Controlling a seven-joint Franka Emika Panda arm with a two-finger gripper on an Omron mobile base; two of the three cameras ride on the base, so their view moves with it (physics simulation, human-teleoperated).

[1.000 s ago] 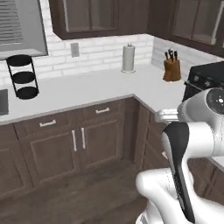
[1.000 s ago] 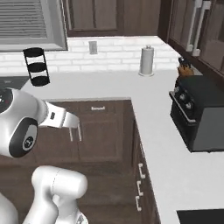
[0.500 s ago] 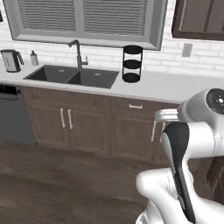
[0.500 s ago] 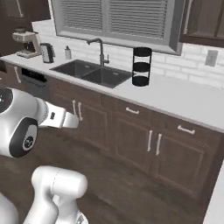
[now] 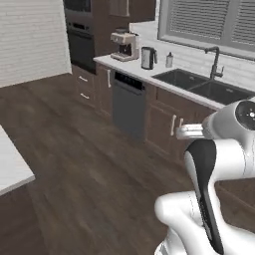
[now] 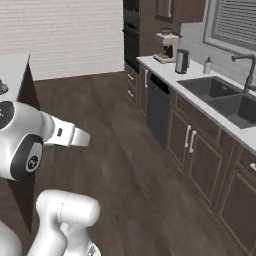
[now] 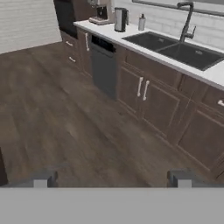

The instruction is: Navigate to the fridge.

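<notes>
The fridge is out of view. My gripper (image 7: 111,180) is open, its fingertips (image 7: 41,180) far apart with nothing between them, held above the wooden floor (image 7: 65,113). It faces a run of dark cabinets. A dark dishwasher panel (image 5: 128,104) sits under the counter, and a dark built-in wall oven (image 5: 79,40) stands at the run's far end.
The counter (image 5: 149,69) carries a coffee machine (image 5: 124,46), a kettle (image 5: 148,58), a soap bottle (image 5: 170,60) and a sink with a tap (image 5: 206,84). A white island corner (image 5: 12,172) juts in at the left. Open floor (image 5: 74,149) stretches toward a white brick wall (image 5: 32,40).
The whole picture has swung left as the base turned: from the corner counter with the paper towel, past the sink, to the dishwasher and wall oven. The arm keeps its pose.
</notes>
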